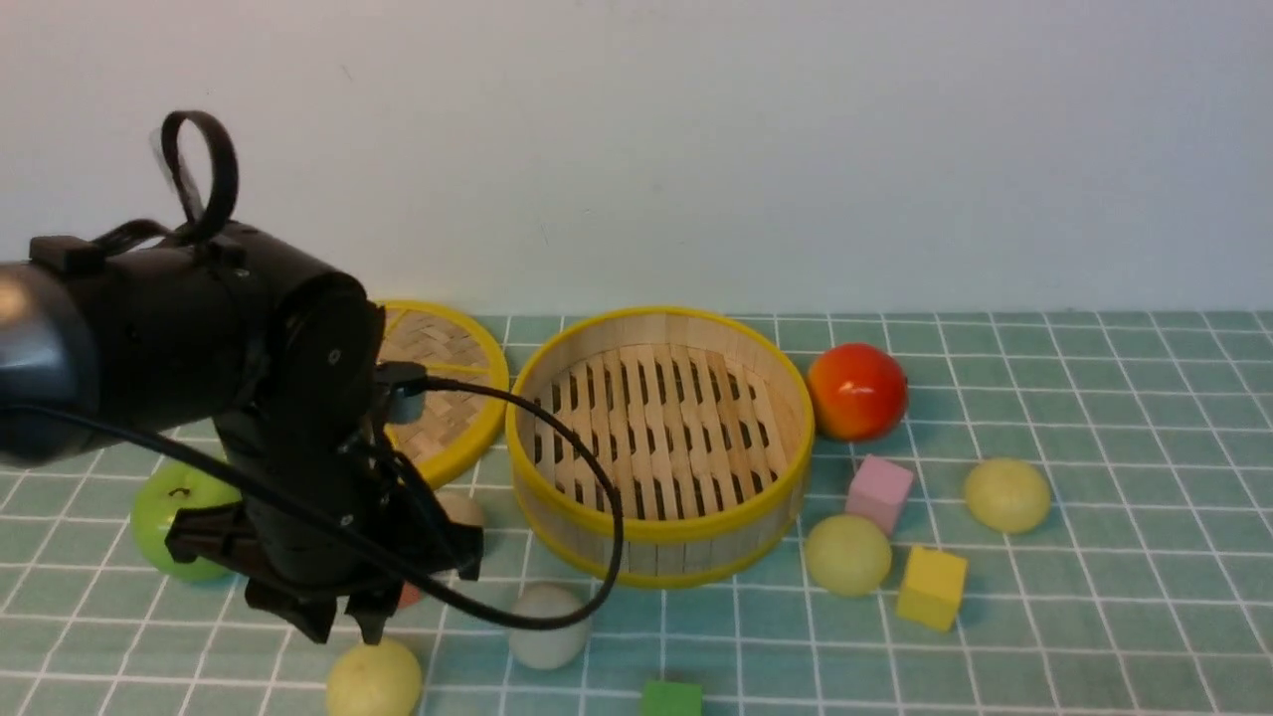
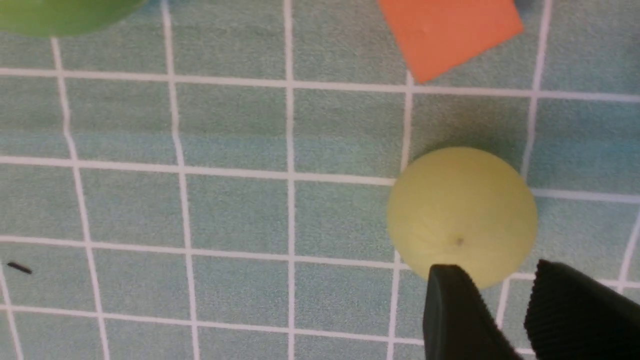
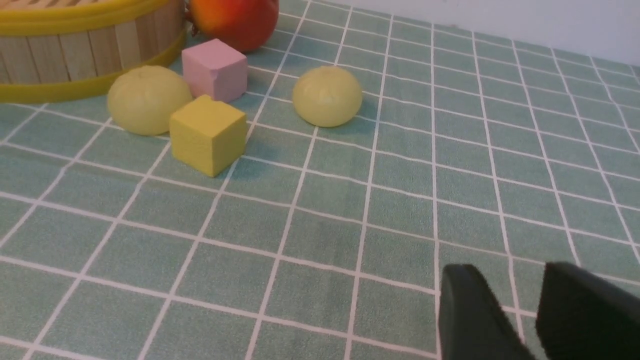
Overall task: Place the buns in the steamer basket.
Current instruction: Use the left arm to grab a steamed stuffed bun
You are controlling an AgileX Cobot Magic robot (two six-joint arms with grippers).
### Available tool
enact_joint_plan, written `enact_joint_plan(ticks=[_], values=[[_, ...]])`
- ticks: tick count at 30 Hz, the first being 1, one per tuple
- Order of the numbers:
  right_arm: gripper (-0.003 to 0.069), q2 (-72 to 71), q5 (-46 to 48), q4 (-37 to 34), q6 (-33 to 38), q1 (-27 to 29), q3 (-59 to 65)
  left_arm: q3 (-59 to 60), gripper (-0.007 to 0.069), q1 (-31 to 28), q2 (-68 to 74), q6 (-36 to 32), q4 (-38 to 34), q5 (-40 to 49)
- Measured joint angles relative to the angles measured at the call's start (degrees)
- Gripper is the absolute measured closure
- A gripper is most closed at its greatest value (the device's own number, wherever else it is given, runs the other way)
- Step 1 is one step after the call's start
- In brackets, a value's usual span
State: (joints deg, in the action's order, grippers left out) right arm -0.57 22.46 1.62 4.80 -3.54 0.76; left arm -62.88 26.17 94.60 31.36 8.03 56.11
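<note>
The apple sits just left of the left gripper. The gripper hangs low over the table, its jaws part open with a small gap and nothing in them. They point at the edge of a yellow-green bun far wider than that gap. Lowered like this, I judge they would hit its top and roll it off, perhaps toward the orange cube nearby.

The cable loops across a white bun and might drag it; I cannot tell if they touch. The basket is empty.

Right of it, a third bun sits just beside the pink cube and yellow cube, so a grab could catch either. The far bun lies free. The right gripper is well apart, its jaws likewise part open and empty.
</note>
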Motion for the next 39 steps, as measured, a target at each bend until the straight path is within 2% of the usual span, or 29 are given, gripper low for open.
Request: enact_joint_plan(ticks=[13, 24, 39], values=[[0.0421, 0.00, 0.00, 0.00, 0.00, 0.00, 0.00, 0.00, 0.0386, -0.07, 5.08, 0.32, -3.25, -0.49], [0.0421, 0.00, 0.00, 0.00, 0.00, 0.00, 0.00, 0.00, 0.0386, -0.15, 6.23, 2.08, -0.19, -1.76], [0.0421, 0.00, 0.00, 0.00, 0.00, 0.00, 0.00, 0.00, 0.0386, -0.15, 9.10, 2.25, -0.45, -2.27]])
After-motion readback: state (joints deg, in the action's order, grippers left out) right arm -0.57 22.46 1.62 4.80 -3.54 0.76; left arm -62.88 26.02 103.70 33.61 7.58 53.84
